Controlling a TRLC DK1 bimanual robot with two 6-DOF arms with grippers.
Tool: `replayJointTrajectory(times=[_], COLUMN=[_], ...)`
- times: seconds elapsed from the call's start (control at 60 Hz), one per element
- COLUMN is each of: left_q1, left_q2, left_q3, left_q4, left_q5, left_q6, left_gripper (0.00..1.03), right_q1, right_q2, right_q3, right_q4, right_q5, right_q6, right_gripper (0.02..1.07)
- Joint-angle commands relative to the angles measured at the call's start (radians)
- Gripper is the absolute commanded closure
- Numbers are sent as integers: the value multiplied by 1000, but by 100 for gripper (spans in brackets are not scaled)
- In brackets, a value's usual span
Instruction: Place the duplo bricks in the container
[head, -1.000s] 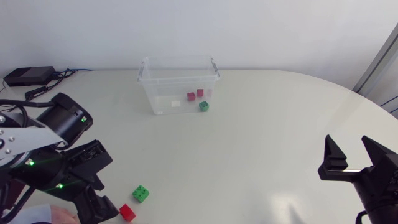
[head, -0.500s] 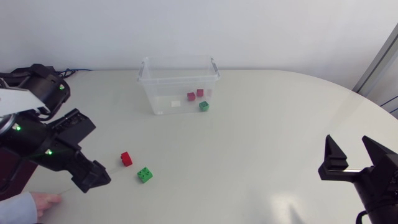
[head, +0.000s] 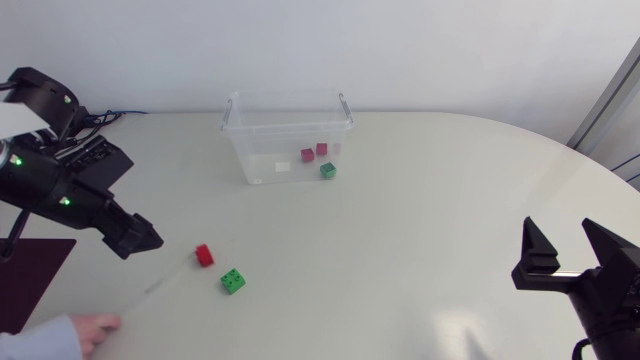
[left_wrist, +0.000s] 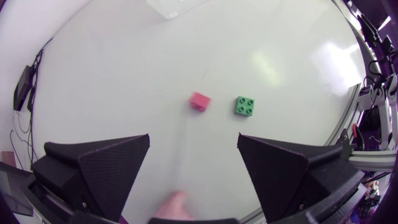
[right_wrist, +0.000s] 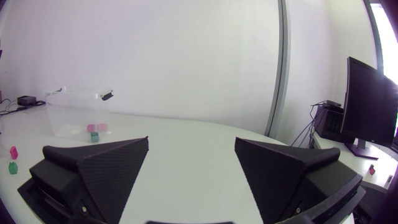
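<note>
The left pincer (left_wrist: 194, 137) partly hides a person's hand (left_wrist: 169, 205).

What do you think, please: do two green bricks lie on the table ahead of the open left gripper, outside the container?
Not quite: the left wrist view shows one red brick and one green brick, not two green, on the table ahead of the open left gripper, outside the container.
</note>
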Motion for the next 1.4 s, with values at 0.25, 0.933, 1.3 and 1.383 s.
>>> replayJointTrajectory(times=[0.25,0.933,1.3,1.383], left_q1=[14,-196,-210,-207], left_q2=[67,-50,-146,-171], left_q3=[47,-244,-372,-399], left_q4=[3,185,392,443], left_q5=[3,58,50,41], left_q6=[74,-81,-257,-276], left_gripper=[5,5,5,5], right_q1=[-8,47,58,43], right_q2=[-4,57,425,528], right_q3=[-22,126,564,673], right_q4=[11,-110,-517,-638], right_q5=[-5,1,1,1], right_q6=[9,15,130,168], right_gripper=[7,7,7,7])
